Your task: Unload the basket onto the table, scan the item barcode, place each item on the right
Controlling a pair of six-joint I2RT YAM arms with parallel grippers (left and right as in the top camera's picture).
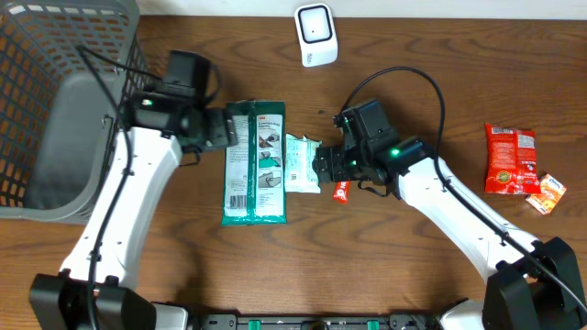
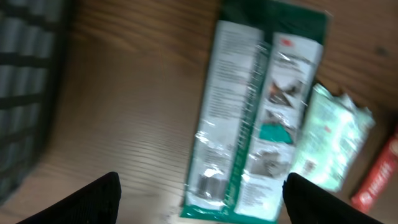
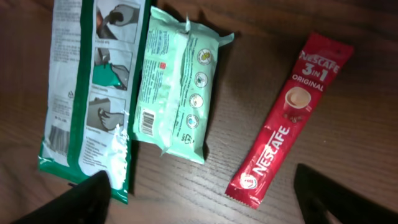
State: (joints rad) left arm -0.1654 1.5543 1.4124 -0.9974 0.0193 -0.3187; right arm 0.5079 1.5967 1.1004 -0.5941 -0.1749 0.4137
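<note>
The overhead camera looked straight down on the table. Both wrist cameras faced down, close, sharing the green packet and wipes pack.

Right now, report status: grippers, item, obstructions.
Open and empty: left gripper, right gripper. Lying flat, unheld: green packet, with wipes pack against its edge. Nothing blocking the scanner.

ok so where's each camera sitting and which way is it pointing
Overhead: fixed above the table, facing straight down; left arm, right arm, basket and scanner show.
Left wrist: on the left arm, facing down at the green packet; left gripper fingertips show, open.
Right wrist: on the right arm, facing down at the wipes pack and coffee stick; right gripper fingertips show, open.
Shared: all three views catch the green packet, wipes pack and coffee stick.
</note>
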